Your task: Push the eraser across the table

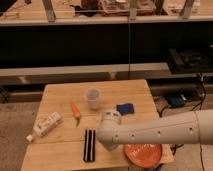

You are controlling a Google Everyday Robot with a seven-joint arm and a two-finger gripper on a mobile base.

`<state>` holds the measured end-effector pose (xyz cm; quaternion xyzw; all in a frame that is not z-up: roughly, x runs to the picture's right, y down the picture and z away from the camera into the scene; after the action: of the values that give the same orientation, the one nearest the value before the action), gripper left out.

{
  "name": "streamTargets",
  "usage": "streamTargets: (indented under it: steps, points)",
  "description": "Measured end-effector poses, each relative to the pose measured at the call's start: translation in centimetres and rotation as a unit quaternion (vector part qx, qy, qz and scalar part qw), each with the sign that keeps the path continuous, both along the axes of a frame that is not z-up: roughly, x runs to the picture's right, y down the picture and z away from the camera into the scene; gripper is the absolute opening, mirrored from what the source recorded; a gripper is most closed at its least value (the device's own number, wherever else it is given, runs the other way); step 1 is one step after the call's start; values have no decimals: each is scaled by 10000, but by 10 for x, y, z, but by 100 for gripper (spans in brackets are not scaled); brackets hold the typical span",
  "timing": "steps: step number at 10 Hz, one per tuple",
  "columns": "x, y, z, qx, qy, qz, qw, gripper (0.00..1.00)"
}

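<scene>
One view takes in the whole scene from above and in front. A light wooden table (60,95) with a plank top stands on a grey floor, in front of a long dark bench.

The eraser (89,145) lies on the near part of the table, a little left of the middle. It is a long, narrow black block with a pale groove down its length, and its long side runs from the near edge towards the far side. Nothing rests on it.

The robot's white arm (160,131) reaches in from the right, low over the near right part of the table, and ends in a rounded wrist just right of the eraser. The tool (103,142) seems to sit under that wrist, close beside the eraser's right side, with its fingers drawn together and nothing between them. I cannot tell whether it touches the eraser.

An orange carrot (75,112) lies beyond the eraser, apart from it. A clear cup (93,98) stands upright near the table's middle. A small blue pad (126,108) lies right of the cup. A white bottle (45,126) lies on its side near the left edge. An orange plate (143,154) sits at the near right corner, partly under the arm.
</scene>
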<state>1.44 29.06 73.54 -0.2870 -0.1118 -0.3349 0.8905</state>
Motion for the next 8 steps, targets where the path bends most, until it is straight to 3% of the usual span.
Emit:
streamTargets:
  steps: [8]
  points:
    - [-16, 11, 9, -17, -68, -66, 10000, 0]
